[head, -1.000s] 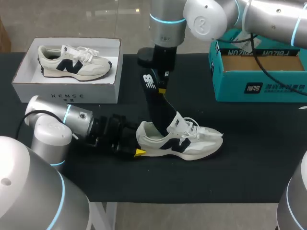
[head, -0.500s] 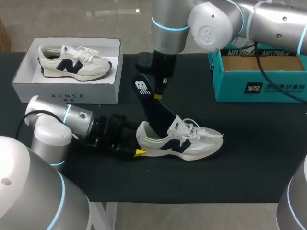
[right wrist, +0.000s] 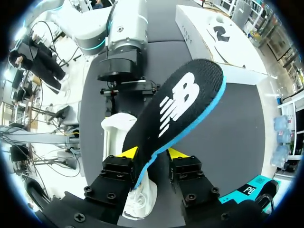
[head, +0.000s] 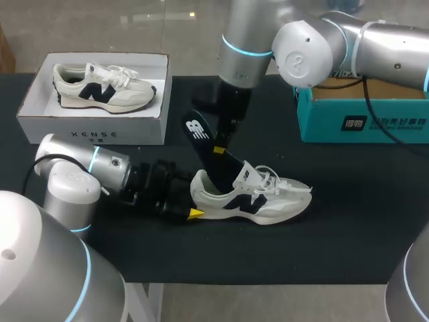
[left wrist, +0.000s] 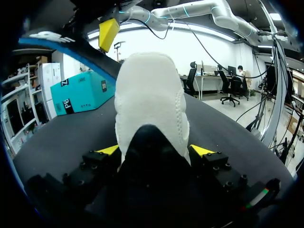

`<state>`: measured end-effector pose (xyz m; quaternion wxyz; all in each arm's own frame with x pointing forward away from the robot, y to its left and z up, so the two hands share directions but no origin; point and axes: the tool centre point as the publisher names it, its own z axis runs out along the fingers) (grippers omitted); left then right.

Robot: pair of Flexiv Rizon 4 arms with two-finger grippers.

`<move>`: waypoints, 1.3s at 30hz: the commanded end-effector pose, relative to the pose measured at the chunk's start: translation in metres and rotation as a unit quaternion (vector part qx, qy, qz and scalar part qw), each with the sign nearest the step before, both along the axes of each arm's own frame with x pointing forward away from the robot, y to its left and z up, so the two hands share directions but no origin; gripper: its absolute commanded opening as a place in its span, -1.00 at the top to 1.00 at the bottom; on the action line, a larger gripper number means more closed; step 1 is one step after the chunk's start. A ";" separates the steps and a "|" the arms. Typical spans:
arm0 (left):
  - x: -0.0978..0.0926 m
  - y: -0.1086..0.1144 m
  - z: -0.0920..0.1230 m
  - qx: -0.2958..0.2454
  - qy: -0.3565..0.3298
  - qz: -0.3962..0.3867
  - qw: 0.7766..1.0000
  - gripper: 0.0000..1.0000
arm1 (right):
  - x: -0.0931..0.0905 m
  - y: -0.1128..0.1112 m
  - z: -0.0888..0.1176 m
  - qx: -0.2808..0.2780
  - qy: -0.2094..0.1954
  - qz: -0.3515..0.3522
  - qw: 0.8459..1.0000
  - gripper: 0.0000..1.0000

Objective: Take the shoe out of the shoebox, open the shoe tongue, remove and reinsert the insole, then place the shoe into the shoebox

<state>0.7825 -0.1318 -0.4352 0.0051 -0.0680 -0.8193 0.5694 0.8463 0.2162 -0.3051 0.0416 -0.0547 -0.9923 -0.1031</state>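
Removal of the insole (head: 201,137) is judged to be the step in hand. The shoe (head: 268,201) lies on its sole mid-surface (head: 335,221), its heel clamped from both sides by the left end effector (left wrist: 154,152). The insole is pinched near its middle by the right end effector (right wrist: 153,154), with the toe end tucked inside the shoe and the heel end raised. Next, the insole would need to be pulled out while the shoe is steadied. Compared with a second ago, the insole has been tipped from near upright to a lean towards the heel, and the right arm has been shifted rightwards.
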 end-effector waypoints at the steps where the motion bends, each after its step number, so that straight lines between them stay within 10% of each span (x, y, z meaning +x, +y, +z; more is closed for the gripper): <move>1: 0.000 -0.003 -0.005 0.000 -0.001 0.000 1.000 1.00 | -0.002 -0.002 -0.002 0.008 0.001 0.001 1.000 0.22; 6: 0.000 -0.003 -0.005 0.000 -0.001 0.000 1.000 1.00 | -0.001 -0.001 -0.006 0.013 0.005 0.003 1.000 0.28; 9: 0.000 -0.003 -0.005 0.000 -0.001 0.000 1.000 1.00 | 0.000 0.000 -0.008 0.019 0.002 0.005 1.000 1.00; 19: 0.000 -0.003 -0.005 0.000 -0.001 0.000 1.000 1.00 | 0.003 0.000 0.004 0.030 -0.016 0.010 0.999 1.00; 35: 0.000 -0.003 -0.005 0.000 -0.001 0.000 1.000 1.00 | 0.045 -0.048 0.132 0.035 -0.121 -0.024 0.992 1.00; 39: 0.000 -0.003 -0.005 0.000 -0.001 0.000 1.000 1.00 | 0.045 -0.048 0.132 0.035 -0.121 -0.024 0.992 1.00</move>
